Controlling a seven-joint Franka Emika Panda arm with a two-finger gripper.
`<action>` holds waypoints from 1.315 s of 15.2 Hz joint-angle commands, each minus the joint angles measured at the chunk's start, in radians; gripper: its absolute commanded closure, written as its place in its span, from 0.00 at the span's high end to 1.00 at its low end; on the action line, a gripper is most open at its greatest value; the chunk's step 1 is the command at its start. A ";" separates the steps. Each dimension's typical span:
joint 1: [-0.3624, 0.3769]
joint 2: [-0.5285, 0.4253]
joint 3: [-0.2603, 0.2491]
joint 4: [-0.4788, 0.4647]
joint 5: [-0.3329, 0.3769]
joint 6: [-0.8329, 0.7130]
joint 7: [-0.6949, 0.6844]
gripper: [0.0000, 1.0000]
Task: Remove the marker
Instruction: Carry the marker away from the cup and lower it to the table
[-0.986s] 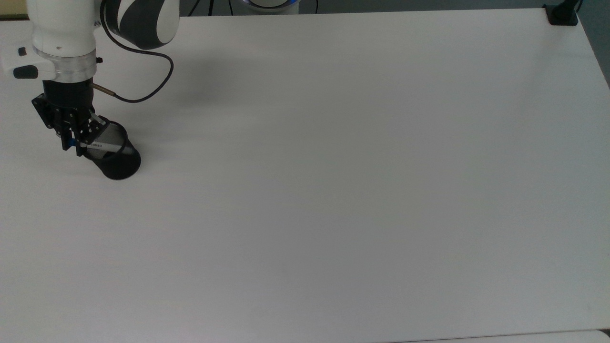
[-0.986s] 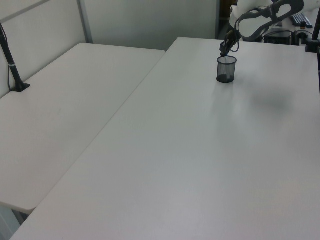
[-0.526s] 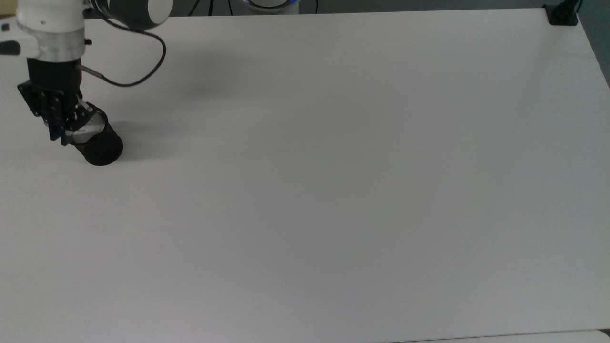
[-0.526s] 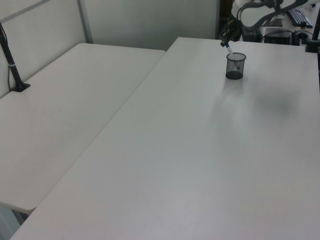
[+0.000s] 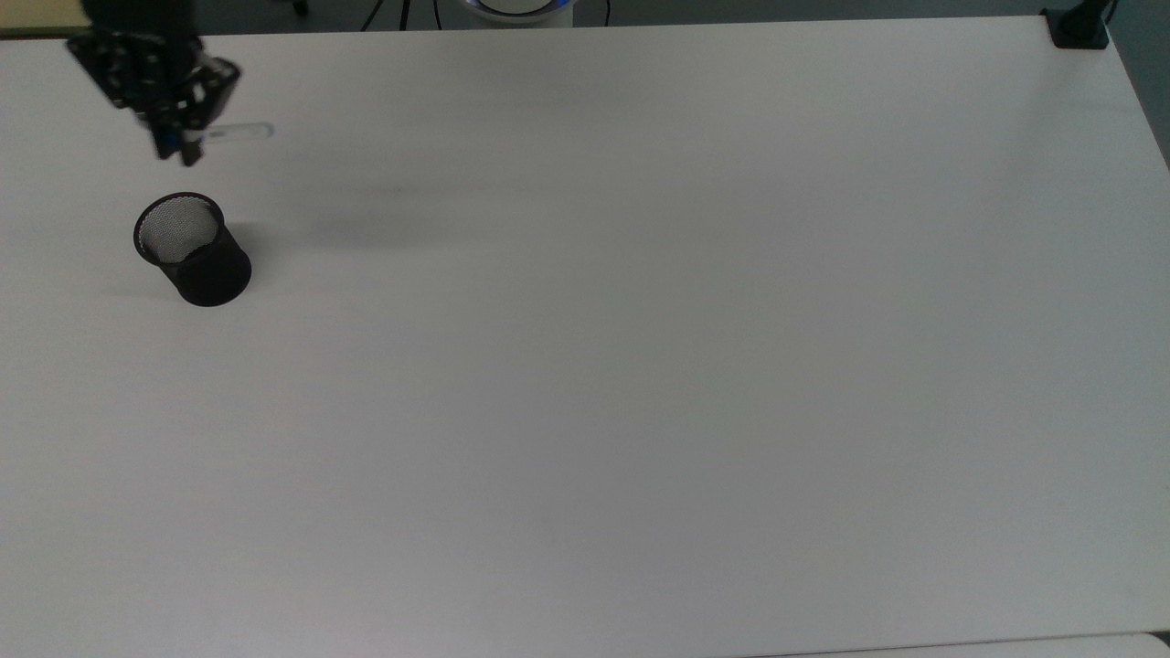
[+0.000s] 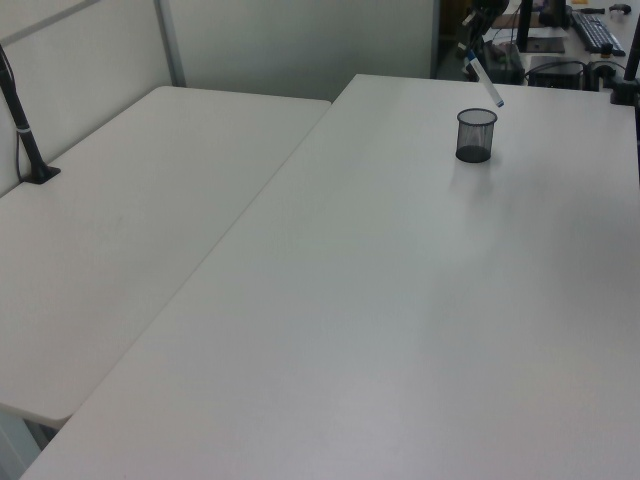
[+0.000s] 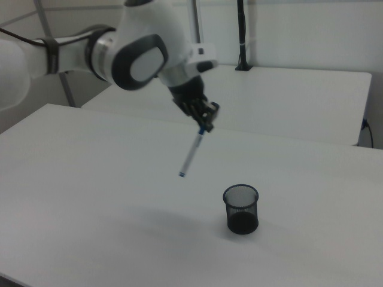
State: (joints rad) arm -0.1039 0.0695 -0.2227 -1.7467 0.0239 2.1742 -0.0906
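Since a moment ago my gripper (image 7: 204, 124) has risen away from the mesh cup (image 5: 192, 249), and the marker (image 7: 192, 150) has come out with it; the cup has also shifted a little on the tabletop (image 5: 640, 366) and now stands alone with nothing in it.

My fingers are clamped together on the marker's blue-capped upper end. In the right view the white barrel hangs down from my grip on a slant, its lower blue tip pointing toward the right view's left, well above the tabletop and apart from the cup. In the left view the marker (image 6: 484, 80) shows as a slanted white stick in the air just above the cup (image 6: 476, 135). In the top view my gripper (image 5: 174, 137) sits near the tabletop's far left corner, with the marker (image 5: 233, 132) showing as a pale blurred streak running toward the top view's right.

The cup stands upright near the tabletop's left edge in the top view, between that far corner and the middle of the edge. I touch nothing but the marker.
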 commanded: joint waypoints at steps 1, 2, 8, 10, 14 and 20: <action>0.010 0.027 0.123 0.009 0.017 -0.085 -0.009 0.00; 0.009 0.058 0.159 0.006 0.016 -0.086 -0.006 0.00; 0.013 0.202 0.243 0.004 0.007 -0.082 -0.011 0.01; 0.026 0.239 0.246 0.004 0.007 -0.054 -0.011 0.02; 0.045 0.296 0.246 -0.023 0.007 0.051 0.002 0.01; 0.055 0.316 0.246 -0.025 0.005 0.076 0.008 0.85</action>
State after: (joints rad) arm -0.0588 0.3924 0.0286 -1.7587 0.0239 2.2278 -0.0896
